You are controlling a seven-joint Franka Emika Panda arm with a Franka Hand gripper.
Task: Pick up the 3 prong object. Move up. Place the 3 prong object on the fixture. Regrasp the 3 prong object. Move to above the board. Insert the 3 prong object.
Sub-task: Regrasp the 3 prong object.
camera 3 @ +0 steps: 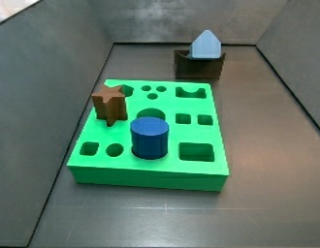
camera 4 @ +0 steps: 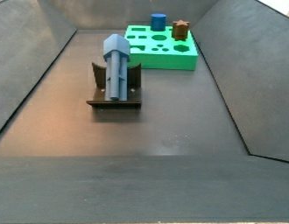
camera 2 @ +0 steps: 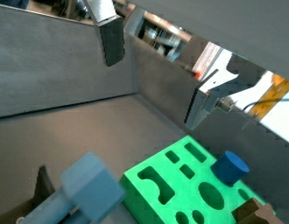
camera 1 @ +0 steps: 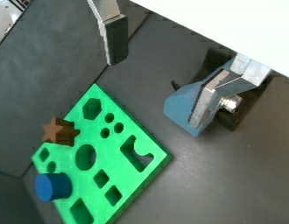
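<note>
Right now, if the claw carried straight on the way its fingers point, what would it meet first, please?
Probably bare dark floor, beside the board. The claw holds nothing; the 3 prong object sits aside on the fixture. Depth is unclear.

A dark blue cylinder [camera 3: 149, 137] and brown star-shaped peg [camera 3: 110, 103] stand upright, near each other.

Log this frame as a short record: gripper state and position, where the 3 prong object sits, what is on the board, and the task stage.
gripper: fingers apart and empty, up above the floor, out of both side views
3 prong object: resting in the fixture, not held
board: green, on the floor apart from the fixture
on board: blue cylinder and brown star-shaped peg, both standing in holes
stage: placed on fixture; regrasp not yet done
</note>
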